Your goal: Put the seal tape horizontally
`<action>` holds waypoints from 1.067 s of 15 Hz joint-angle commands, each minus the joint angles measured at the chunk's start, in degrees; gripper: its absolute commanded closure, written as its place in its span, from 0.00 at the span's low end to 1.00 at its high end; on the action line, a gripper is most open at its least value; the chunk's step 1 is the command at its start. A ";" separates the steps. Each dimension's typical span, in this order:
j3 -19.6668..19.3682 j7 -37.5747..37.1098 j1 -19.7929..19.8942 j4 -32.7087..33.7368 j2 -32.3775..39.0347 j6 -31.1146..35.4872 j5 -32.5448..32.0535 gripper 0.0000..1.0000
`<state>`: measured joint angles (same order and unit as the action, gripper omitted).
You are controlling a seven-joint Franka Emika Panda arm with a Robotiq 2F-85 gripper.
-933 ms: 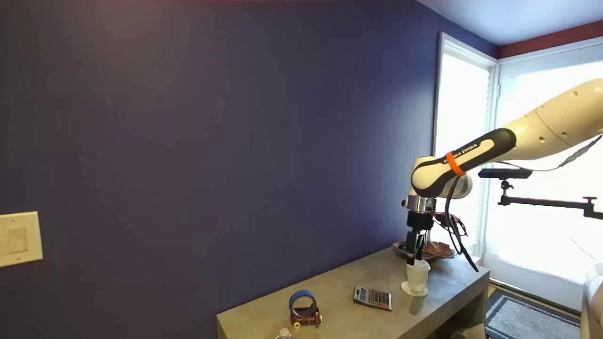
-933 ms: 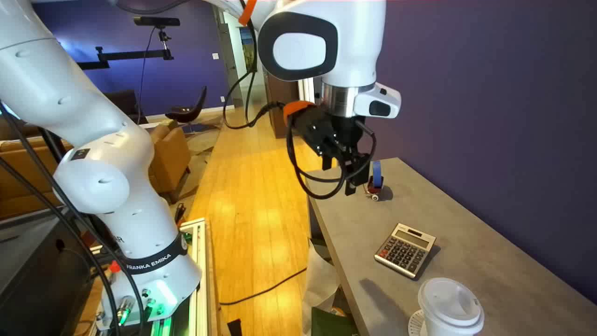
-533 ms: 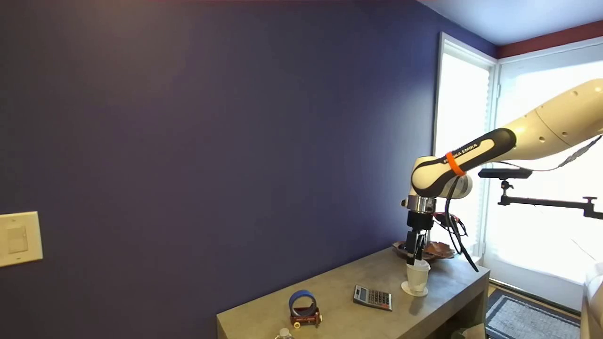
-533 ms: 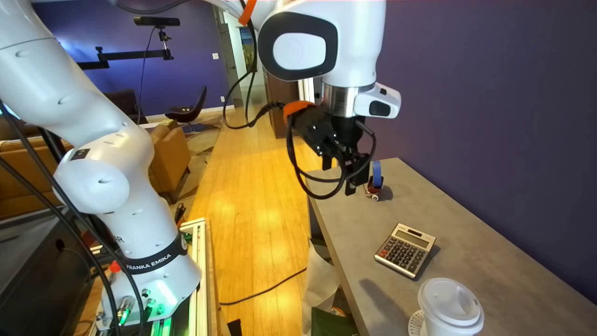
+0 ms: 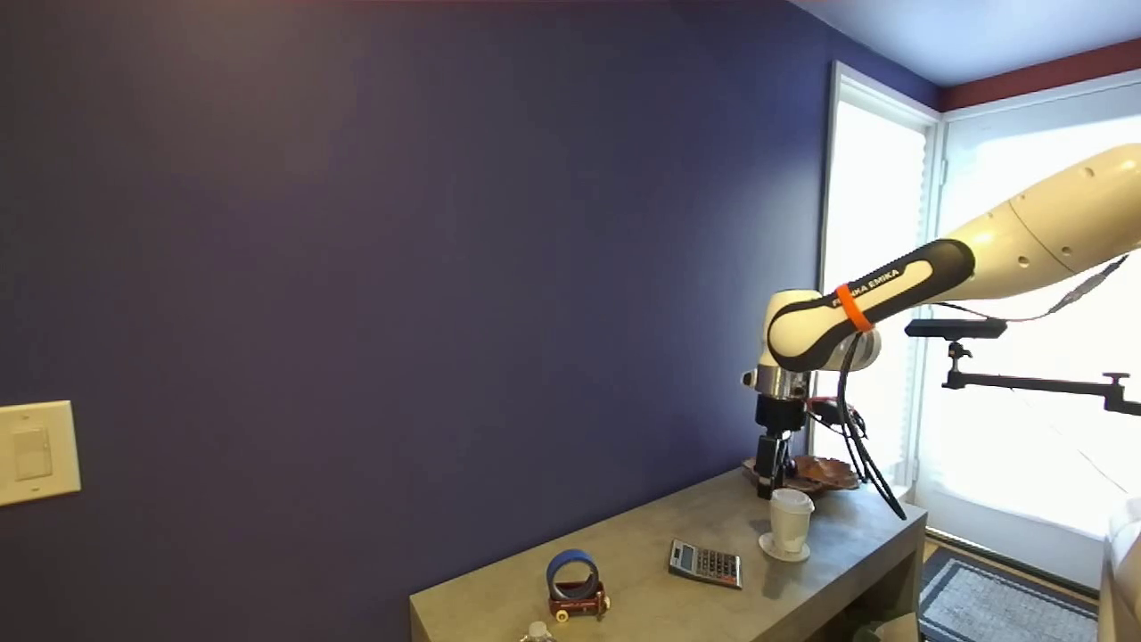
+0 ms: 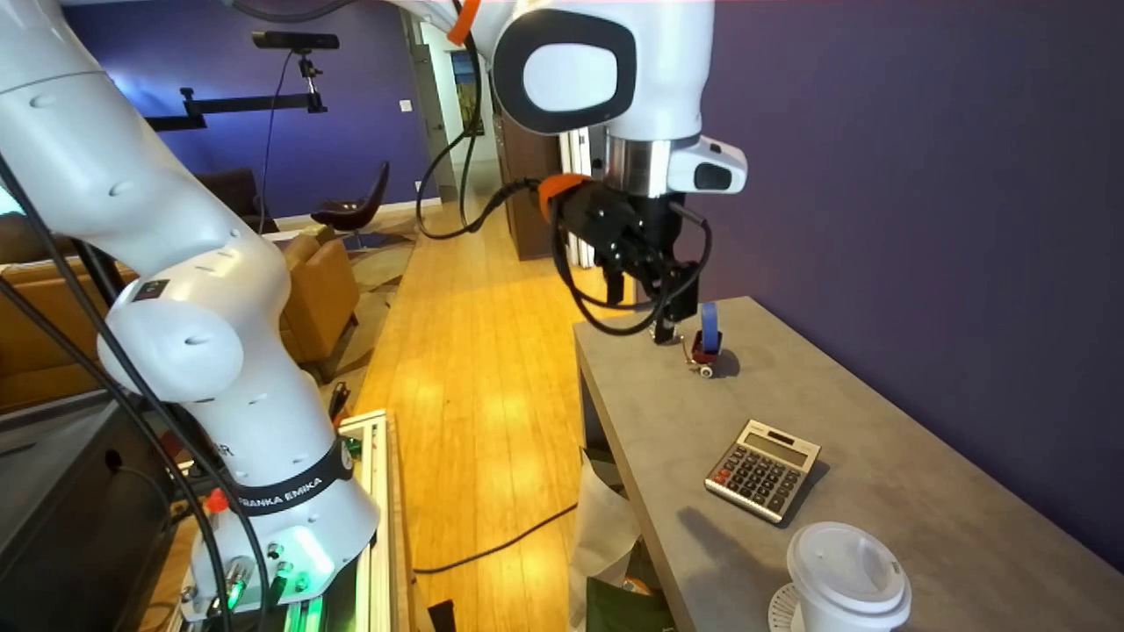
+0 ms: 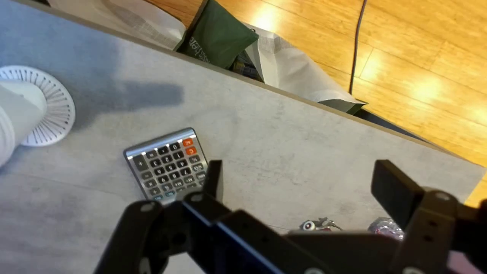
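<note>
The seal tape shows as a dark blue ring-shaped roll (image 5: 554, 571), standing upright on edge on a small red holder with pale wheels (image 5: 579, 606). It also shows edge-on in an exterior view (image 6: 709, 328). In the wrist view the roll is hidden behind the gripper; only a wheel and part of the holder (image 7: 325, 228) show. My gripper (image 7: 298, 167) is open and empty, with its fingers wide apart above the grey table. In both exterior views the gripper (image 5: 775, 481) (image 6: 639, 314) hangs pointing down, above the table and apart from the roll.
A grey calculator (image 5: 704, 565) (image 6: 762, 470) (image 7: 167, 163) lies on the table (image 6: 878, 456). A white lidded cup (image 5: 791, 517) (image 6: 847, 570) stands on a pale coaster (image 7: 61, 106). A shiny clear object (image 7: 386, 227) is near the holder. A brown bowl (image 5: 829, 473) and the wall (image 6: 878, 175) are behind.
The arm and gripper have moved slightly up and, in an exterior view, a little left. The roll, calculator and cup have not moved.
</note>
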<state>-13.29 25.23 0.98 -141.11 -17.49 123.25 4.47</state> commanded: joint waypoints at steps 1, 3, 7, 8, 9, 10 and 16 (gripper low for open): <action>6.68 -0.91 -2.33 4.46 1.33 -0.76 -3.95 0.00; 10.07 -0.93 -3.91 6.84 2.15 -0.39 -6.50 0.00; 15.62 -1.60 -6.80 10.28 4.23 -0.61 -11.74 0.00; 16.77 -2.26 -7.28 10.72 4.86 0.09 -13.09 0.00; 17.41 -1.58 -7.77 11.03 5.58 0.42 -13.88 0.00; 16.16 -1.21 -7.38 9.19 3.28 -0.12 -11.21 0.00; 16.09 -1.46 -7.45 9.40 3.81 -0.12 -11.35 0.00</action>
<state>2.91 23.81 -6.33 -131.81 -13.70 123.26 -6.85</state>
